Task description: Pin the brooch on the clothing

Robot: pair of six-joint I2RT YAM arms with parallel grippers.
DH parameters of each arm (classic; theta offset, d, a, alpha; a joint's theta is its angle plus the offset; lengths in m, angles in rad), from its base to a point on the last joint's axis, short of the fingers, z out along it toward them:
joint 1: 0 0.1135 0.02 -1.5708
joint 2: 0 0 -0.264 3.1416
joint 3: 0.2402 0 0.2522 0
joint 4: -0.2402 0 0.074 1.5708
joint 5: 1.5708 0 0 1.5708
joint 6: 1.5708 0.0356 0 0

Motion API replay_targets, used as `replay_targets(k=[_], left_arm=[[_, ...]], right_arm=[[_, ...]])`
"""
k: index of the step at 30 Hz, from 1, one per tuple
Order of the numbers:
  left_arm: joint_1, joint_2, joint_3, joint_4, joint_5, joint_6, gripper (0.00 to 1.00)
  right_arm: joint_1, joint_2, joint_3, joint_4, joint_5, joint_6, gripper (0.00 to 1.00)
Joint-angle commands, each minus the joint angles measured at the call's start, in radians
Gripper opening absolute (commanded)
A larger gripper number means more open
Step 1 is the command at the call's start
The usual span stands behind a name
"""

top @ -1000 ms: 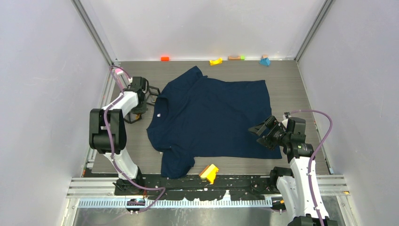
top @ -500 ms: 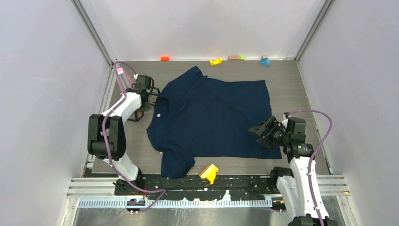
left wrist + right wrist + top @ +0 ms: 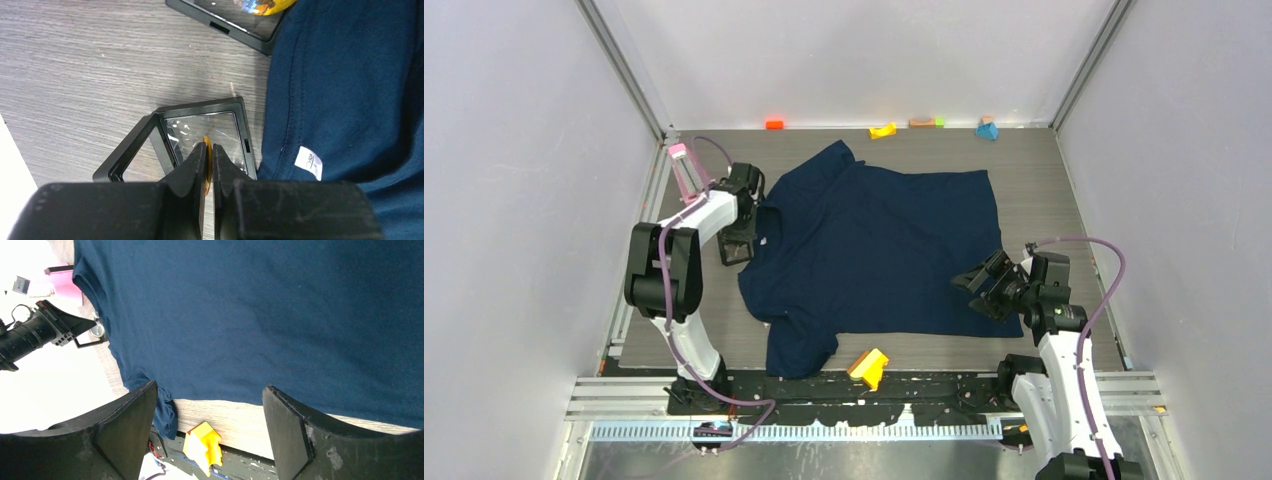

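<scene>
The dark navy T-shirt point(image 3: 874, 250) lies spread flat on the table, its white neck label point(image 3: 308, 162) facing the left arm. My left gripper point(image 3: 208, 150) is shut on the brooch point(image 3: 206, 144), a thin orange-gold disc seen edge-on between the fingertips. It hovers over an open black-framed clear case point(image 3: 150, 132) just left of the collar, as the top view point(image 3: 737, 245) also shows. My right gripper point(image 3: 979, 285) is open and empty above the shirt's right hem point(image 3: 250, 315).
A second black-framed case point(image 3: 235, 27) lies beyond the first, with something orange at its edge. A yellow wedge block point(image 3: 868, 366) sits at the near table edge. Small coloured blocks point(image 3: 883, 130) line the back wall. A pink object point(image 3: 680, 155) stands at far left.
My left gripper has moved slightly right toward the shirt collar. The right arm has barely moved.
</scene>
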Motion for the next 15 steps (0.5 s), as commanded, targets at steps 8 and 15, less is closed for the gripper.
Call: replay_targets(k=[8,15], left_arm=[[-0.088,-0.081,0.023,-0.024,0.036,0.004,0.0],[-0.127,-0.253,0.009,0.012,0.318,-0.031,0.0]], right_arm=[[0.004,0.018,0.003,0.027,0.002,-0.035,0.82],[0.004,0.034,0.026,0.051,-0.063,-0.054,0.83]])
